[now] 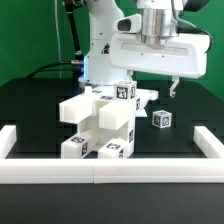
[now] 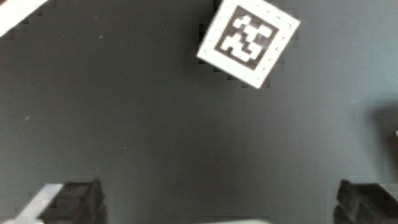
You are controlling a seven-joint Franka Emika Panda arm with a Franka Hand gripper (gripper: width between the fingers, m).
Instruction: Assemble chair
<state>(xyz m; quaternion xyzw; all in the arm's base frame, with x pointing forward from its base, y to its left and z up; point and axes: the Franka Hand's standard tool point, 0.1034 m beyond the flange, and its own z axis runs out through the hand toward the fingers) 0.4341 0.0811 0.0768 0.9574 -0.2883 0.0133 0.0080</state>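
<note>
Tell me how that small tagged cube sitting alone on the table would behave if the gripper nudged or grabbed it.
The cube looks like rigid plastic, so it should stay stiff when squeezed. Its flat faces suggest that it would slide or tumble one face at a time, not roll far. It seems small and probably light, so a nudge from the open gripper could easily shove it across the smooth black table.

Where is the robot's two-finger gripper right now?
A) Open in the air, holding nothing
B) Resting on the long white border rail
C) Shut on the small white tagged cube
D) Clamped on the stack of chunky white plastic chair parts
A: the gripper hangs open above the black table, apart from the chair parts and the cube.
</note>
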